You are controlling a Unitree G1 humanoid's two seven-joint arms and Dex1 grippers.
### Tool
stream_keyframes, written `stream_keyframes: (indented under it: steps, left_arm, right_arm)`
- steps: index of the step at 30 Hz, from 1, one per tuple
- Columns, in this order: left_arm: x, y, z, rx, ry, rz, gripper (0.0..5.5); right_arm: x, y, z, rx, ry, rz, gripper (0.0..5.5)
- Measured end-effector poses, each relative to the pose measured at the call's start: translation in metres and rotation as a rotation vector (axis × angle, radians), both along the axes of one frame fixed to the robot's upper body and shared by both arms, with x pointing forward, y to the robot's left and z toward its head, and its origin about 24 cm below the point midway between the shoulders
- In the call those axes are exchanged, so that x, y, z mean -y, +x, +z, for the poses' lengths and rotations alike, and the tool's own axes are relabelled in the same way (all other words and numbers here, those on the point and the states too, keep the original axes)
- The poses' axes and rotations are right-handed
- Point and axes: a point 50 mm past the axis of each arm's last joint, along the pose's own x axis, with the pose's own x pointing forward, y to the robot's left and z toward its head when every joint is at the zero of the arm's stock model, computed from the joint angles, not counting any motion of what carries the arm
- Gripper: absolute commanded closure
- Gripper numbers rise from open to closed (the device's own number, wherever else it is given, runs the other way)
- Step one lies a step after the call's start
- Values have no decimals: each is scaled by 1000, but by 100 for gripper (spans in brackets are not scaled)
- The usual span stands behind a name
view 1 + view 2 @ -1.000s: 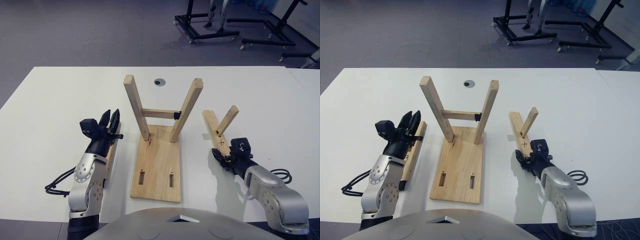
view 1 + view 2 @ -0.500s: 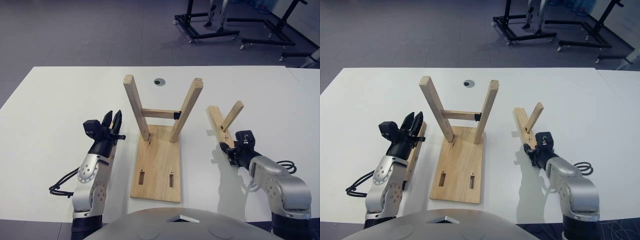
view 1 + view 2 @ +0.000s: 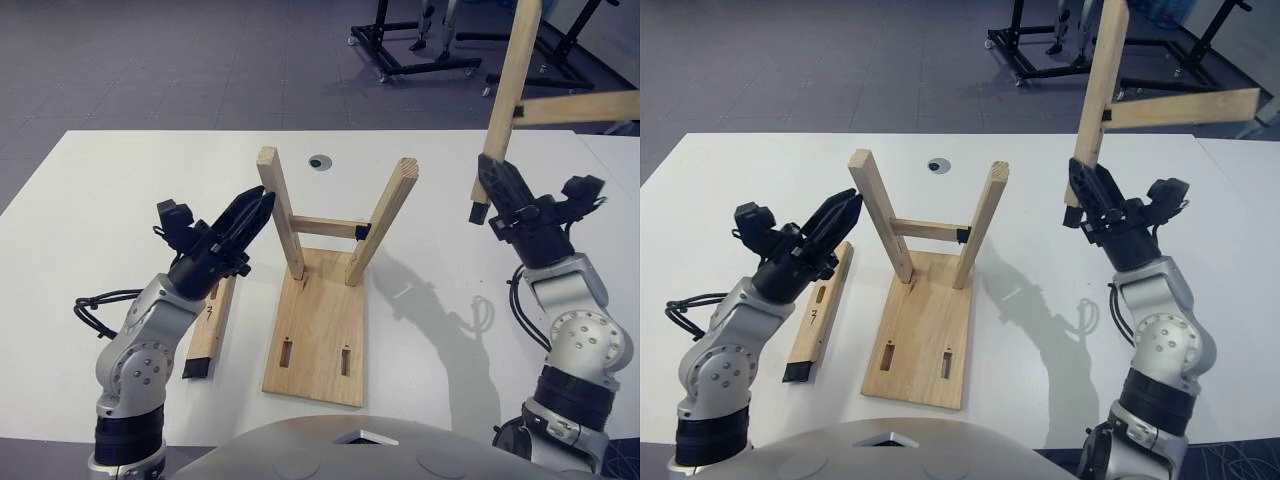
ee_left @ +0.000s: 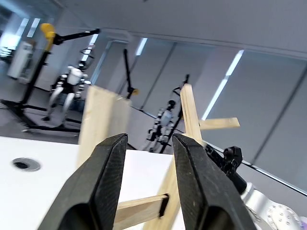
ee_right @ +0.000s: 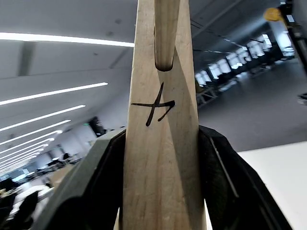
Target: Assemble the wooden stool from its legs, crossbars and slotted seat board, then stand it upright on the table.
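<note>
Two fingers of the right gripper [image 3: 494,182] clamp the lower end of a leg [image 3: 510,80], held high above the right side of the table [image 3: 120,200] with its crossbar [image 3: 580,108] jutting sideways. The left gripper [image 3: 258,205] hovers, fingers apart, beside an upright leg [image 3: 280,225] standing in the seat board [image 3: 318,335]. A loose leg [image 3: 212,325] lies just left of the board.

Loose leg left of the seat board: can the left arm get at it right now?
Probably yes: the loose leg lies flat with nothing on it, and the left gripper hovers open and empty near its far end.
</note>
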Motion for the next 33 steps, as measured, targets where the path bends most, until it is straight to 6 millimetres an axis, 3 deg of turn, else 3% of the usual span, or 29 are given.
stream_keyframes:
  steps: [2, 4, 9, 13, 16, 21, 33]
  left_arm:
    - [-7, 0, 2, -1, 17, 9, 381]
    - [-12, -2, 8, -7, -11, -32, 347]
    - [-2, -13, 27, 11, -51, -244, 271]
    - [6, -15, 33, 14, 6, -437, 209]
    - [7, -13, 41, 21, 5, -527, 205]
    - [11, -2, 57, 12, -85, -589, 205]
    - [20, 3, 52, -40, -64, -604, 222]
  right_arm:
    - [-15, -13, 9, 47, 10, 143, 344]
    - [-32, -31, 15, 71, -11, 314, 344]
    - [-59, -52, 24, 121, -118, 579, 344]
    - [-73, -40, 21, 147, -167, 675, 344]
    - [-76, -28, 13, 142, -206, 704, 344]
    - [-89, -18, 3, 162, -287, 781, 344]
    - [-108, -14, -12, 200, -361, 863, 344]
